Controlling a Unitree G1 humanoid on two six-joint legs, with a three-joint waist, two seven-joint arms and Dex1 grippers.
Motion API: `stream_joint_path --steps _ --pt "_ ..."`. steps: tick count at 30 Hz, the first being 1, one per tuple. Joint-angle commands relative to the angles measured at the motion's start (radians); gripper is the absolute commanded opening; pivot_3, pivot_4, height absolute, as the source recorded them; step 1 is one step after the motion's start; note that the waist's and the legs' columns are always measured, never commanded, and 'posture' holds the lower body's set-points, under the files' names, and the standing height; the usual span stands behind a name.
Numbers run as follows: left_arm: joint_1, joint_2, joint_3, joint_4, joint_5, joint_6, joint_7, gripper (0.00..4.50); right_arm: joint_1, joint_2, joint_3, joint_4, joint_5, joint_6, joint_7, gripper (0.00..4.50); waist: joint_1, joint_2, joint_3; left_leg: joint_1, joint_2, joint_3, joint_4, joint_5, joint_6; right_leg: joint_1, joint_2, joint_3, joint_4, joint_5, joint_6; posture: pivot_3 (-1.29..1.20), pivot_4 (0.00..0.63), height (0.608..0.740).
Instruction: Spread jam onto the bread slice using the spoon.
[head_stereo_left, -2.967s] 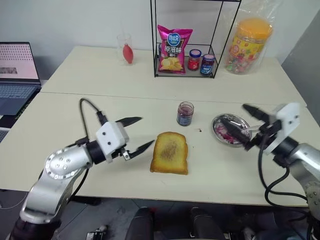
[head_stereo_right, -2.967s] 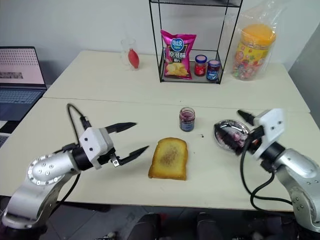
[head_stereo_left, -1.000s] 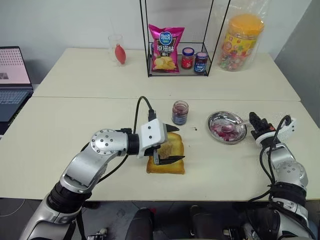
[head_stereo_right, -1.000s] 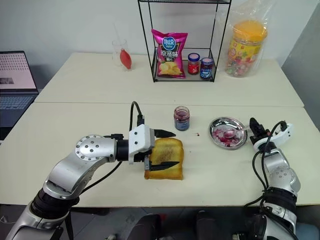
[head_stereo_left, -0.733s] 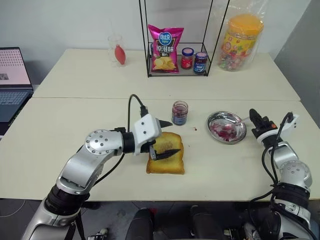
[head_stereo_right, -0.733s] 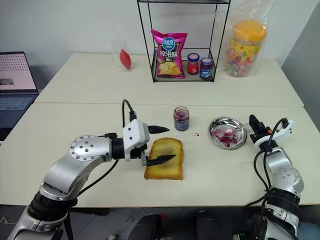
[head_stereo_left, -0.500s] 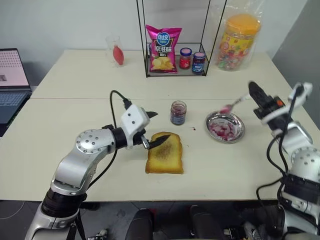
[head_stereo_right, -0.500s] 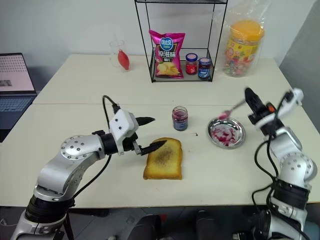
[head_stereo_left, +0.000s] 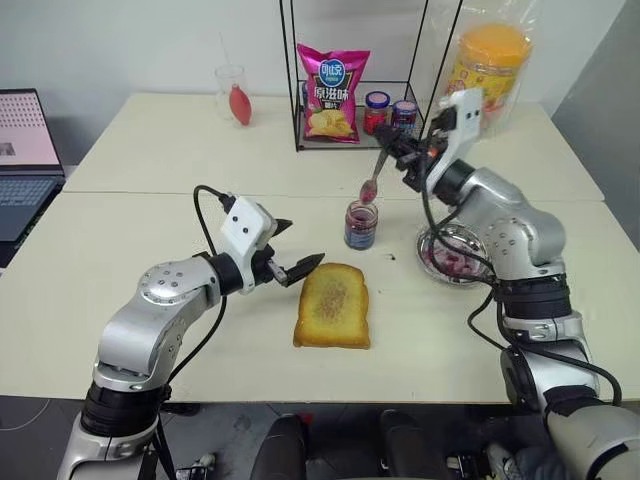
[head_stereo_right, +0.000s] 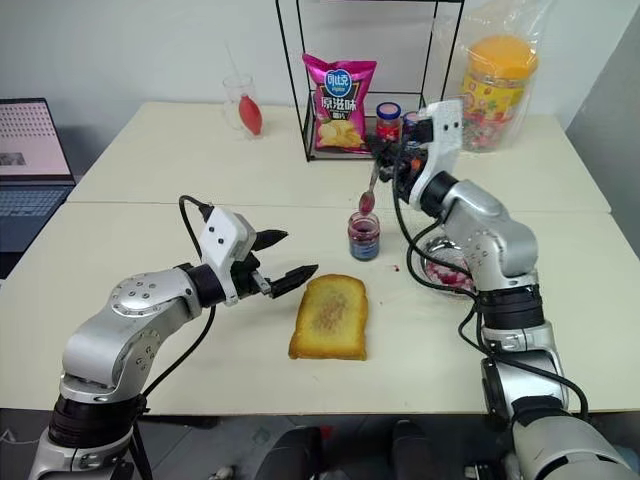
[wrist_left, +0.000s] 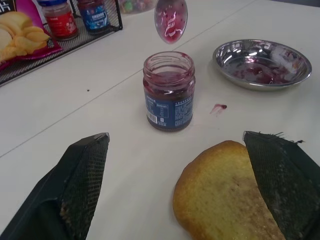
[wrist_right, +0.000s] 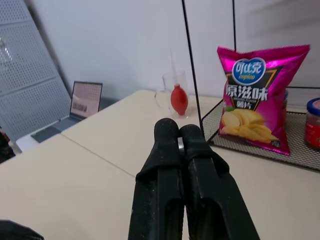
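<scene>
Item: my right gripper (head_stereo_left: 392, 150), fingers clenched on the handle of the spoon (head_stereo_left: 372, 180). The spoon hangs bowl-down, smeared with red, directly above the open mouth of the jam jar (head_stereo_left: 360, 224), not touching it.

Item: my left gripper (head_stereo_left: 290, 250), jaws spread wide and holding nothing, hovering just beside the far left corner of the bread slice (head_stereo_left: 333, 306), apart from it.

Item: bread slice, flat on the table (head_stereo_left: 130, 250), browned centre bare, no jam on it yet. The jar stands just behind it; a steel dish (head_stereo_left: 452, 256) streaked with red sits to the jar's right.

Step in hand, as I judge it: loading the spoon.

Next move calls for: lowering the bowl straight into the narrow jar mouth without knocking the jar, scooping, then carrying the load level to the bread.
</scene>
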Motion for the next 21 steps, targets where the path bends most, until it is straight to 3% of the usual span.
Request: stream_joint_path --steps 1,21 --pt "0.013 0.001 0.035 -0.050 -0.028 0.010 0.012 4.50 -0.007 0.003 0.006 0.014 -0.065 -0.092 0.054 0.05 0.000 0.000 0.000 0.000 0.000 0.000 0.000 0.000 0.000 0.000 0.000 0.000 0.001 0.000 0.000 0.00 0.150 0.740" --pt "0.039 0.004 0.006 -0.076 -0.027 0.018 0.024 4.50 0.058 0.133 0.046 0.241 -0.277 -0.329 0.102 0.05 -0.007 0.000 0.000 0.003 0.000 0.000 0.001 0.002 -0.002 -0.001 0.001 0.001 0.010 0.000 0.000 0.00 0.150 0.740"
